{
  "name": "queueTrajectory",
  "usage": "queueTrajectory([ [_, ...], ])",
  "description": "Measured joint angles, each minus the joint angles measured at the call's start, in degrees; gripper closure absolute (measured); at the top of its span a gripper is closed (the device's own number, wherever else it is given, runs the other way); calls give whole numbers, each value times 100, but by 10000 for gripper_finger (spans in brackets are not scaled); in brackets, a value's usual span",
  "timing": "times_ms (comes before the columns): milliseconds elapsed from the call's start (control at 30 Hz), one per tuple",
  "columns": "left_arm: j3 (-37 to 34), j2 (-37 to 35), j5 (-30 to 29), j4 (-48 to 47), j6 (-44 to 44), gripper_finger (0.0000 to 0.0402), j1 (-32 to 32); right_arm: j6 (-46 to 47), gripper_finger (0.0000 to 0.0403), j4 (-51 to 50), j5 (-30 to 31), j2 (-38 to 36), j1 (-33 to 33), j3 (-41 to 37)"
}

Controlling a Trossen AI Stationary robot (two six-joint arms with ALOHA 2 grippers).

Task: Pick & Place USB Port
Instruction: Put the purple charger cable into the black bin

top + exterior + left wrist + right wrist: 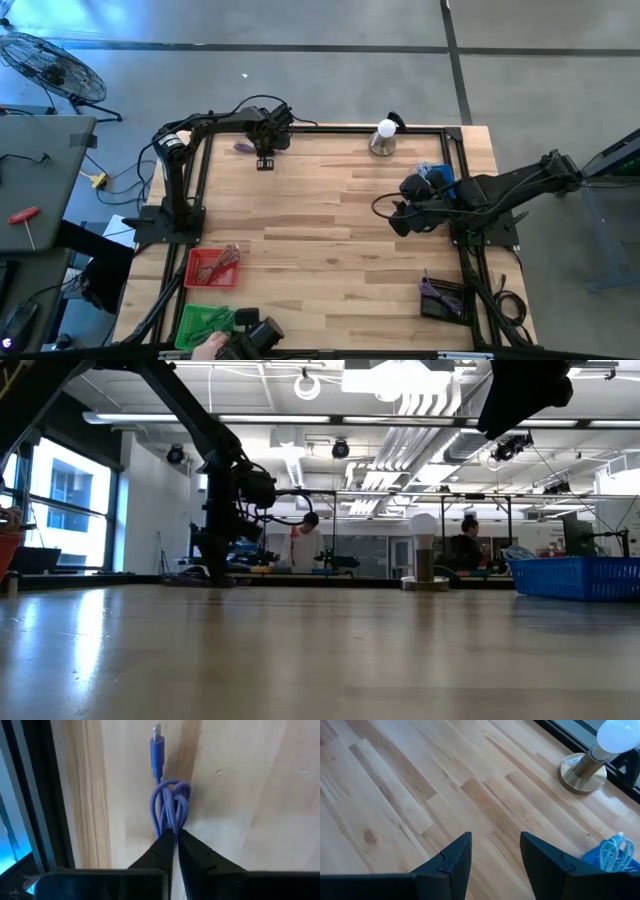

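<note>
A: Left fingers [174, 840]?
B: Clamped on the purple cable [169, 805], coil just ahead of the tips, plug pointing away, flat on the worktop [250, 795].
A: Right?
B: Fingers [495, 850] spread, nothing between, lamp [600, 755] well ahead.

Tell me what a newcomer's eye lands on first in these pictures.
First, the left tool at the table's far left edge, shut on a bundled purple cable lying on the wood. Next, the lamp with a white bulb at the far edge. The right tool hangs open over bare wood.
</note>
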Motion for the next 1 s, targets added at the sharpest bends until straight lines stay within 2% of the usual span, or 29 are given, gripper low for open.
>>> queueTrajectory([
  [267,351,-20,-52,-449,40,398,-167,-463,243,610,-187,0,0,0],
  [533,1587,-28,237,-1589,-254,400,-892,-1134,243,1486,-296,0,150,0],
  [633,2298,-64,265,-2028,-573,400,-1364,-1503,243,1844,-278,0,248,0],
  [800,3602,-273,202,-2395,-837,401,-2510,-1959,243,2158,8,0,396,0],
  [1000,4717,-756,220,-1693,-1162,401,-3865,-2320,243,2274,300,-2,628,2],
])
